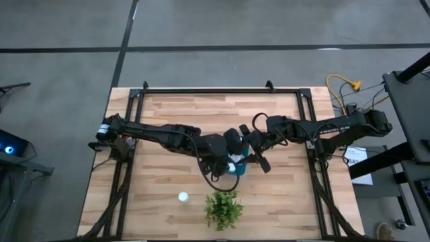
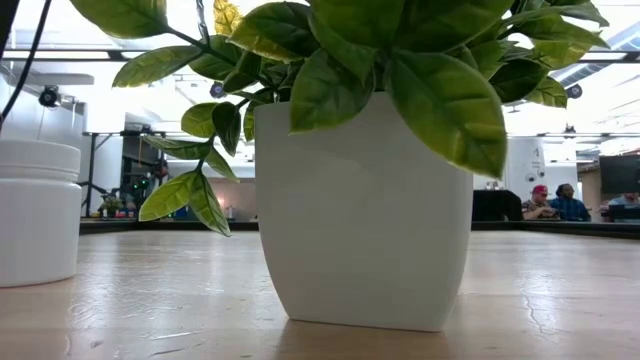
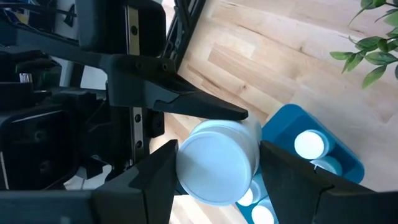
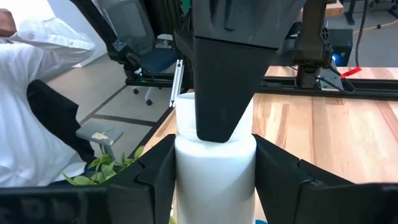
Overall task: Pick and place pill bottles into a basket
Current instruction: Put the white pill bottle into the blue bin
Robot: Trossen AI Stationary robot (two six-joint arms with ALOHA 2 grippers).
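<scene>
Both arms meet over the middle of the table, above the teal basket (image 1: 240, 169) (image 3: 292, 124), which has several pill bottles (image 3: 309, 144) in it. One white pill bottle (image 3: 214, 163) (image 4: 214, 168) is held in the air. My right gripper (image 1: 247, 151) (image 4: 214, 143) is shut on it; my left gripper is around it from the opposite side, still part open. Another pill bottle (image 1: 183, 197) (image 2: 35, 212) stands on its base on the table near the front. In the low view the plant hides both grippers. My left gripper has the bottle's round wall (image 3: 252, 155) between its two fingers, not yet shut on it, and one flat end of the bottle faces its camera. The bottle hangs clear above the basket. My right gripper pinches the bottle's body (image 4: 186, 171) between its two fingers, which lie across it; a left finger (image 4: 224, 74) crosses the bottle's near side.
A green plant in a white pot (image 1: 223, 209) (image 2: 365, 215) stands near the front edge, just in front of the basket. Black frame rails (image 1: 131, 134) run along the table's left and right sides. A person in white (image 4: 37, 93) shows beyond the table.
</scene>
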